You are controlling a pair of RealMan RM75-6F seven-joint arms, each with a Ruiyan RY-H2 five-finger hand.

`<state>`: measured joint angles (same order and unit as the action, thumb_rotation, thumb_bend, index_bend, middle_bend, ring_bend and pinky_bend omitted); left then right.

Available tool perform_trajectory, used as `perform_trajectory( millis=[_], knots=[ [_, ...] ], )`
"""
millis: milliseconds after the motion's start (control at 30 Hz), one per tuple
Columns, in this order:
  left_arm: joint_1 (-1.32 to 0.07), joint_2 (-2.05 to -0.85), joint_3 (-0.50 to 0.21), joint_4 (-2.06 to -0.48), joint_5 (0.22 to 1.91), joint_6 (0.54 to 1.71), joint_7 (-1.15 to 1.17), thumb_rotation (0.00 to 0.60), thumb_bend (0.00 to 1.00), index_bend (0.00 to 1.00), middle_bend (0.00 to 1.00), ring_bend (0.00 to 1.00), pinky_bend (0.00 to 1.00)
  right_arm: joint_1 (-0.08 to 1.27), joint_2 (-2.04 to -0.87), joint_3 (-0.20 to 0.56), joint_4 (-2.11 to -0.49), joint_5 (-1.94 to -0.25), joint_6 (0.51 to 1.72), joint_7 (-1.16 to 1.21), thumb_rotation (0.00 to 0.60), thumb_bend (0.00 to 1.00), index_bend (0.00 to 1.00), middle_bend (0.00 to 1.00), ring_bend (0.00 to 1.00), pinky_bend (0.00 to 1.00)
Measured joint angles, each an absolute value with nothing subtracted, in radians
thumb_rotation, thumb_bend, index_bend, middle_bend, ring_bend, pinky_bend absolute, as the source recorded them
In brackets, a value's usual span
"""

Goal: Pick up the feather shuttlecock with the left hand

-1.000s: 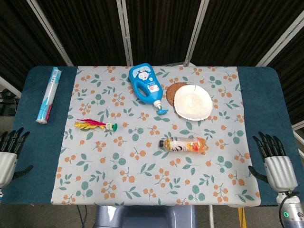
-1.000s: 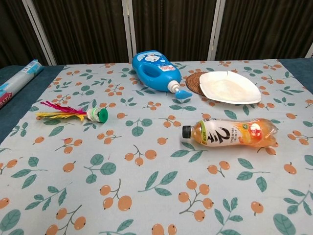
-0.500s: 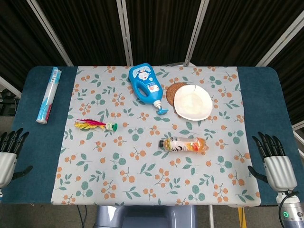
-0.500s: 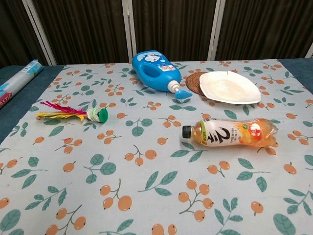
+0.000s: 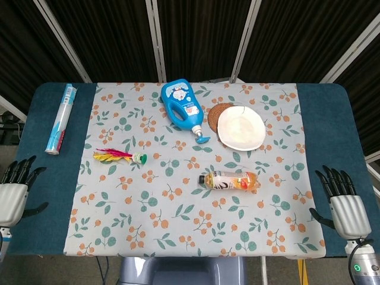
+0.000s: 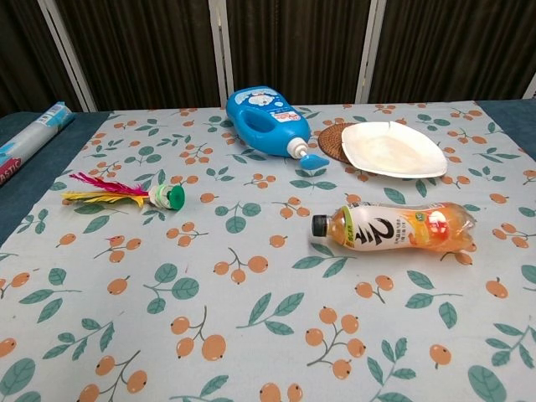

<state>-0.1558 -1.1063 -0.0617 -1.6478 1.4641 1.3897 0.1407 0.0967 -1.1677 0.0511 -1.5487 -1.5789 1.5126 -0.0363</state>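
Observation:
The feather shuttlecock (image 5: 120,157) lies flat on the floral cloth at the left, red and yellow feathers pointing left, green base to the right; the chest view shows the shuttlecock (image 6: 126,193) at mid-left. My left hand (image 5: 14,192) hovers at the table's near left corner, fingers spread and empty, well short of the shuttlecock. At the near right corner my right hand (image 5: 344,202) is also spread and empty. Neither hand appears in the chest view.
A blue detergent bottle (image 5: 183,110) lies at the back centre beside a white plate (image 5: 240,127) on a brown coaster. An orange drink bottle (image 5: 229,180) lies on its side right of centre. A rolled plastic tube (image 5: 61,119) sits at the far left.
My left hand has shifted slightly right and forward at the table's left corner. The right hand and all objects have stayed still.

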Motion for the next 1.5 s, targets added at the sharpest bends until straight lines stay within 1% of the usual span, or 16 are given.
perform_trajectory(
  millis=[167,300,533,700,933,1100,1500],
  knots=[
    [-0.24,-1.148,-0.126,-1.63,1.372,1.3,0.222,0.6,0.23,0.32,0.0,0.0,0.02,0.103,-1.168,0.05,-1.551,-1.578,1.5,-0.043,0.6,0.12,0.08,0.0,0.0,0.0],
    [-0.329,-1.214,-0.18,-1.59,1.282,1.215,0.315,0.6,0.26,0.36,0.0,0.0,0.02,0.106,-1.17,0.05,-1.548,-1.577,1.495,-0.045,0.6,0.12,0.08,0.0,0.0,0.0],
    [-0.461,-1.336,-0.242,-1.483,1.127,1.095,0.44,0.6,0.32,0.4,0.0,0.0,0.03,0.113,-1.167,0.053,-1.55,-1.558,1.473,-0.032,0.6,0.13,0.08,0.0,0.0,0.0],
    [-0.524,-1.405,-0.254,-1.397,1.07,1.037,0.498,0.6,0.33,0.43,0.0,0.0,0.03,0.116,-1.164,0.053,-1.556,-1.55,1.462,-0.027,0.6,0.13,0.08,0.0,0.0,0.0],
    [-0.595,-1.516,-0.26,-1.255,1.001,0.987,0.542,0.6,0.33,0.44,0.0,0.0,0.03,0.117,-1.161,0.052,-1.561,-1.546,1.459,-0.021,0.6,0.13,0.08,0.0,0.0,0.0],
    [-0.632,-1.578,-0.257,-1.174,0.983,0.971,0.55,0.6,0.33,0.44,0.0,0.0,0.03,0.117,-1.161,0.053,-1.563,-1.543,1.457,-0.021,0.6,0.13,0.08,0.0,0.0,0.0],
    [-0.676,-1.66,-0.252,-1.06,0.962,0.949,0.544,0.6,0.33,0.45,0.0,0.0,0.03,0.117,-1.158,0.051,-1.569,-1.54,1.454,-0.016,0.6,0.13,0.08,0.0,0.0,0.0]
  ],
)
